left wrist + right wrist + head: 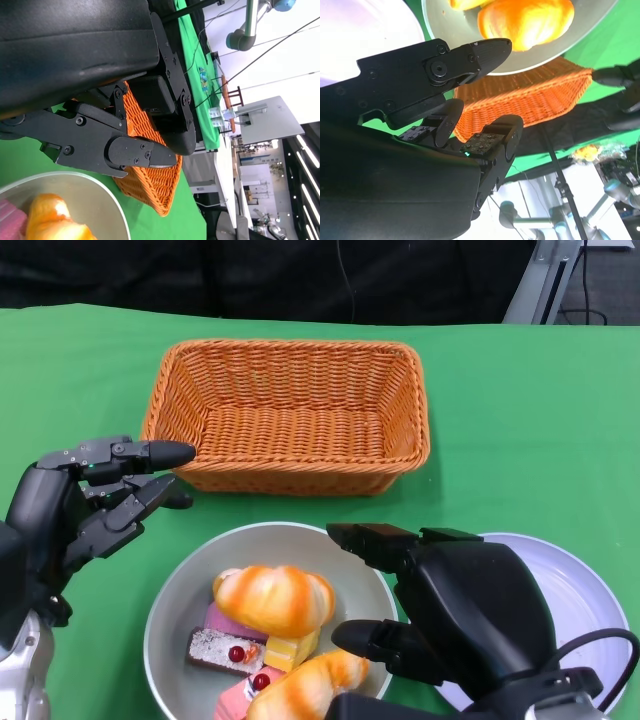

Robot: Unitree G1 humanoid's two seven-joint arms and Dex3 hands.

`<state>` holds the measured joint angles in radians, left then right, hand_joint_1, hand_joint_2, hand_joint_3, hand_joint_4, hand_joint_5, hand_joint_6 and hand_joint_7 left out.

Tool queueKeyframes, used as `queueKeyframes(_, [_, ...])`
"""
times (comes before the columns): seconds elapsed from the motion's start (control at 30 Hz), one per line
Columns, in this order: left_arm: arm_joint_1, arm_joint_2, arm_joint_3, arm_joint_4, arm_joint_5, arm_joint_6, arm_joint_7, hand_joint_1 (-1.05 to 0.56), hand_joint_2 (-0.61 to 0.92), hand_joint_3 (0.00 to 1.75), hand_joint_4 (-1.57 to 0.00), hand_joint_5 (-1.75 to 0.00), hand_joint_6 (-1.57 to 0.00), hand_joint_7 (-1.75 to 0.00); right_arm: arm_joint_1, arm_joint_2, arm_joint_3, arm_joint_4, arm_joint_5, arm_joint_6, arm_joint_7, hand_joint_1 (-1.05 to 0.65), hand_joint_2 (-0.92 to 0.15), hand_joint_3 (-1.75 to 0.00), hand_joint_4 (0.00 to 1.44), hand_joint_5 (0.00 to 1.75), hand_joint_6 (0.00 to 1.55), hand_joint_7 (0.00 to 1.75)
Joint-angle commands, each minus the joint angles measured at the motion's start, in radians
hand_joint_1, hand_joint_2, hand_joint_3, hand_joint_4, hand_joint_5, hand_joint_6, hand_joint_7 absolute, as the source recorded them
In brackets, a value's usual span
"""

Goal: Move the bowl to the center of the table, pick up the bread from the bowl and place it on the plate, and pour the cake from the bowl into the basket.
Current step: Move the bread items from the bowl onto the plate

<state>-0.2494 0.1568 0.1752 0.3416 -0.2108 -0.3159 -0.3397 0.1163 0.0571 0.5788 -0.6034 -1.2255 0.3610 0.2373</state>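
Observation:
A grey bowl sits near the table's front edge. It holds two glazed bread rolls and several cake pieces. My right hand hovers at the bowl's right rim with fingers apart and nothing in them, between the bowl and the white plate. My left hand is open just left of the bowl, fingers pointing toward the wicker basket. The right wrist view shows my right hand under the bowl, a roll and the plate.
The basket stands empty behind the bowl on the green tablecloth. The left wrist view shows my left hand, the basket's corner and the bowl's rim.

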Motion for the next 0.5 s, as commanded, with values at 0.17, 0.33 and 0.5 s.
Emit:
queueKeyframes(0.17, [-0.014,-0.003,0.007,0.014,0.006,-0.017,0.032,-0.38,0.92,0.23,-0.70,-1.16,-0.82,-0.85,-0.011,0.078,0.060,0.034,0.014,0.026,-0.023,-0.82,-0.92,-0.11,0.64,0.30,0.56,0.00])
queueKeyframes(0.33, [-0.016,-0.017,0.008,0.017,0.006,-0.027,0.046,-0.38,0.92,0.24,-0.72,-1.17,-0.81,-0.88,-0.029,0.075,0.079,0.058,0.013,0.048,-0.006,-0.83,-0.92,-0.11,0.67,0.31,0.56,0.00])
queueKeyframes(0.5, [-0.016,-0.027,0.005,0.015,0.010,-0.026,0.058,-0.39,0.92,0.24,-0.73,-1.18,-0.80,-0.91,-0.048,0.069,0.094,0.086,0.009,0.061,0.009,-0.84,-0.92,-0.11,0.65,0.28,0.55,0.00])
